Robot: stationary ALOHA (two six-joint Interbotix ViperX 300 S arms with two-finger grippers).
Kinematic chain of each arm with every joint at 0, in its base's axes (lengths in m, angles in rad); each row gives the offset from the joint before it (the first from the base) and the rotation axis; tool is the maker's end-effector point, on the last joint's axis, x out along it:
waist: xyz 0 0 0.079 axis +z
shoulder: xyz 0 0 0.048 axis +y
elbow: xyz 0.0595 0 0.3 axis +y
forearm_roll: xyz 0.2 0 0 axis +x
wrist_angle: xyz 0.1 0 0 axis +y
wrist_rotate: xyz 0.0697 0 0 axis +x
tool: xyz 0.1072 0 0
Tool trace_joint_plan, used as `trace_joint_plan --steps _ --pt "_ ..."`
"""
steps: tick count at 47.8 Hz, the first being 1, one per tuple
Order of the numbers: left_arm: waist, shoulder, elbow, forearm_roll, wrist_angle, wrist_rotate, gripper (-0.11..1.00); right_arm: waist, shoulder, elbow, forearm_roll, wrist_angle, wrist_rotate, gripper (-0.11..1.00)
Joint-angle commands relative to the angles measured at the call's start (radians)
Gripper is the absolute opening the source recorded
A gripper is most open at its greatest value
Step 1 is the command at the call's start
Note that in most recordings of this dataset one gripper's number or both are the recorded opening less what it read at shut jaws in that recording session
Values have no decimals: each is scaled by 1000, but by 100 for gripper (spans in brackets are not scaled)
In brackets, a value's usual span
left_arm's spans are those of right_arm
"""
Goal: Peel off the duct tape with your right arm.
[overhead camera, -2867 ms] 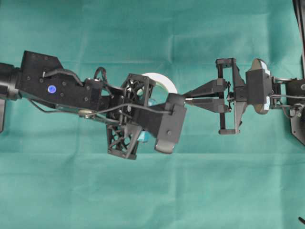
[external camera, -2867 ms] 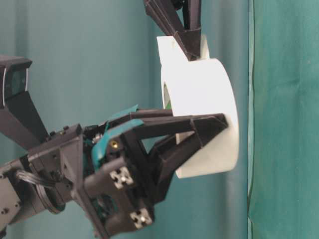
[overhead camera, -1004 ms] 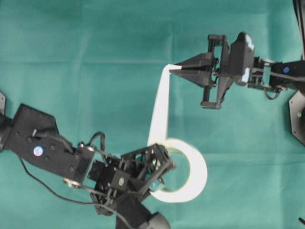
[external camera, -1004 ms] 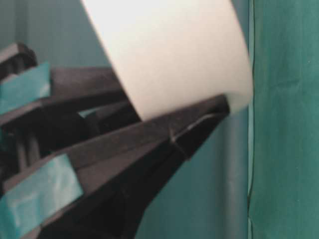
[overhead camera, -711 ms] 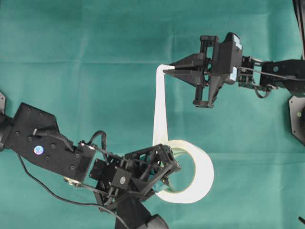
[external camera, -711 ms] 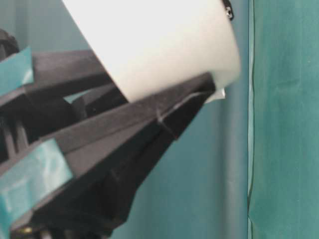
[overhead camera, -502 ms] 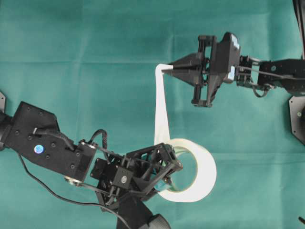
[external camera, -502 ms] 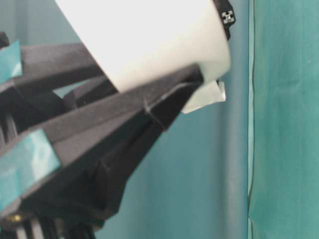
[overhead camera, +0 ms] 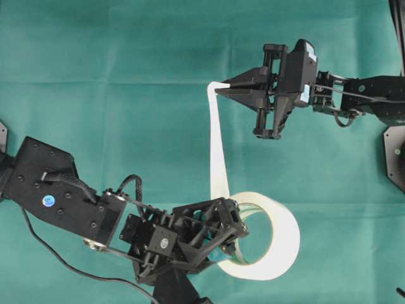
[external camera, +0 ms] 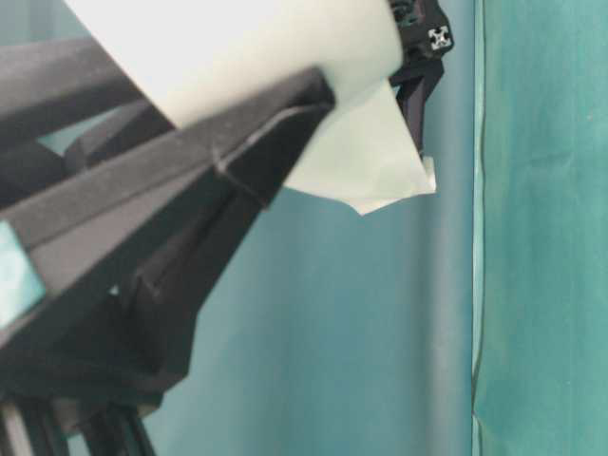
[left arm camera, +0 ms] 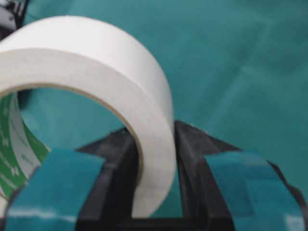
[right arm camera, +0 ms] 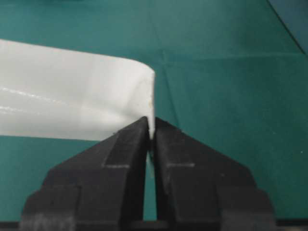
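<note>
While the left gripper clamps the wall of the one duct tape roll low over the green cloth, the right gripper pinches its single peeled strip above.

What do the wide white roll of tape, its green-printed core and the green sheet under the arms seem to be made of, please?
The wide white roll of tape: probably paper- or cloth-backed, its outside matte; the peeled strip shows faint glossy streaks. The green-printed inner core: likely cardboard, pale and printed, with a tan edge. The green sheet: apparently woven fabric, dull, with soft creases.
</note>
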Motion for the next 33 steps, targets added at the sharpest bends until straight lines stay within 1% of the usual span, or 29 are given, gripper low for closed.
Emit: trace_joint_plan --steps 1,20,33 --pt "-98 -29 -51 -11 -32 2 19 -91 -5 -11 11 5 2 -9" --pt "-98 -26 -29 -12 -46 -11 19 -92 -6 -14 11 5 2 -9" --pt "-89 -32 -11 -12 -48 -100 19 -91 -6 -15 9 6 2 -9"
